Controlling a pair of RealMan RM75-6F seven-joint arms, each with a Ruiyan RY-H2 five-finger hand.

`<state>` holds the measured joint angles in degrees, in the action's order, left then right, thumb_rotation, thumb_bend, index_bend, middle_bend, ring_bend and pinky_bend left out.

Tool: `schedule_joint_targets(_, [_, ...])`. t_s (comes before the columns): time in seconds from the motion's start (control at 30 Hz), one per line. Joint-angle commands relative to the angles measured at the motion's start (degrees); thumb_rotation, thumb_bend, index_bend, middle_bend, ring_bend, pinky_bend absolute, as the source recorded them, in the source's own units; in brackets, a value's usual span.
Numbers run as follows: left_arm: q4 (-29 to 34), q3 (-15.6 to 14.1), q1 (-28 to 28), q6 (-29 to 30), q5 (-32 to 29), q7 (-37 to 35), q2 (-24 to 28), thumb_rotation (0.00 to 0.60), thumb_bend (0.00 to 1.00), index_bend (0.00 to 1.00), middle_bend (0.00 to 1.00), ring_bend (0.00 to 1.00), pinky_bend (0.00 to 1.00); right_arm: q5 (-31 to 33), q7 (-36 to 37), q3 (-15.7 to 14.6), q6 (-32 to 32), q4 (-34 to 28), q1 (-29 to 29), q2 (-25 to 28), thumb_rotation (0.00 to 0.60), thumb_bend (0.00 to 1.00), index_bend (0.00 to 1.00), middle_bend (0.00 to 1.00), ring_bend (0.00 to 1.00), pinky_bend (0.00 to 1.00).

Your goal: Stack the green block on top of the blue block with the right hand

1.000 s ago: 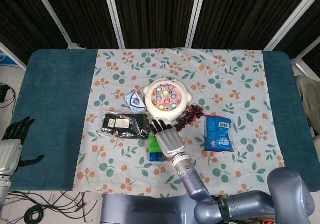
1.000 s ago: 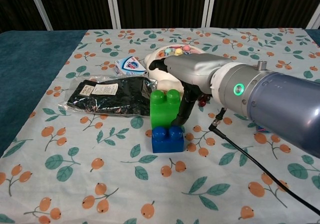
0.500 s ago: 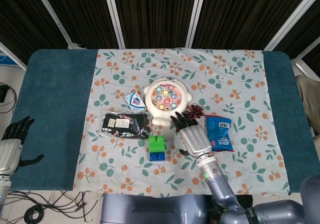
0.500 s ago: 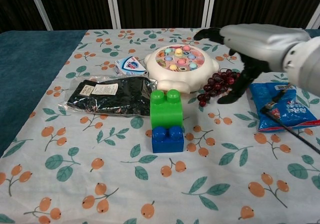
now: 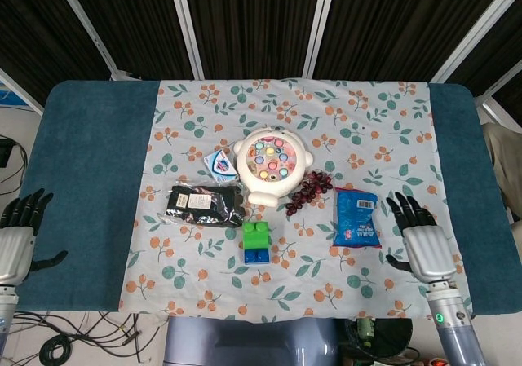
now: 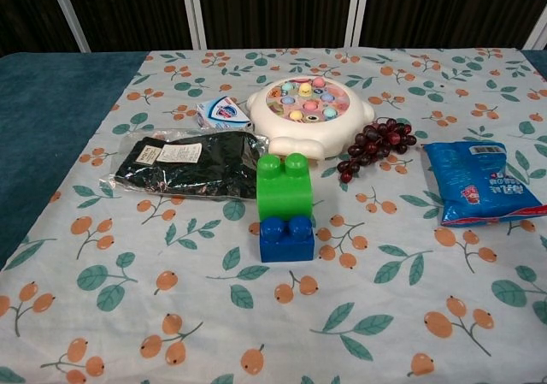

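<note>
Right hand [image 5: 424,244] sits at the near right edge of the table in the head view, palm down, fingers spread apart, holding nothing and touching nothing. It is just right of the blue snack bag [image 5: 356,218], apart from it, and well apart from the blocks. Not seen in the chest view.

Left hand [image 5: 15,240] is at the far left edge, off the printed cloth, over the teal table cover [image 5: 90,170]. Fingers apart, empty, touching nothing. Only the head view shows it.

Green block [image 6: 283,187] stands upright right behind the blue block [image 6: 286,239], studs up, not seated on it. In the chest view the green one sits slightly toward the left of the blue one. The blocks are on the floral cloth [image 6: 214,316], near the front middle, no hand on them.

Around the blocks: black packet [image 6: 188,163] lies flat to their left and a bit behind, close to the green block's upper corner. White round fishing-game toy [image 6: 308,112] is behind the blocks; its top tray holds small pastel pieces set in holes, can't tell exactly what they are. Small blue and white sachet [image 6: 222,112] is just left of the toy. Dark grape bunch [image 6: 373,146] lies just right of the toy, between it and the snack bag.
</note>
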<state>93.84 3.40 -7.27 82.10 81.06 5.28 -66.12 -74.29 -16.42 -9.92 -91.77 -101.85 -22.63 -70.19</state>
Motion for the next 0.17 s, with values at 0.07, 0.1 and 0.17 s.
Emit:
schedule_joint_targets(0.07, [-0.1, 0.1, 0.3, 0.6, 0.0, 0.1, -0.2, 0.600, 0.04, 0.00, 0.00, 0.00, 0.00, -3.4, 2.7, 0.6, -2.5, 3.9, 3.2, -0.4, 0.600, 0.07, 0.00, 0.00, 0.00, 0.20])
schedule_joint_targets(0.1, [-0.1, 0.2, 0.3, 0.6, -0.1, 0.0, -0.2, 0.600, 0.04, 0.00, 0.00, 0.00, 0.00, -3.6, 2.7, 1.1, -2.7, 4.2, 3.6, -0.6, 0.600, 0.07, 0.00, 0.00, 0.00, 0.20])
schedule_joint_targets(0.17, [-0.2, 0.2, 0.2, 0.5, 0.0, 0.0, -0.3, 0.600, 0.04, 0.00, 0.00, 0.00, 0.00, -4.0, 2.6, 1.9, -2.5, 4.8, 4.3, -1.1, 0.600, 0.07, 0.00, 0.00, 0.00, 0.20])
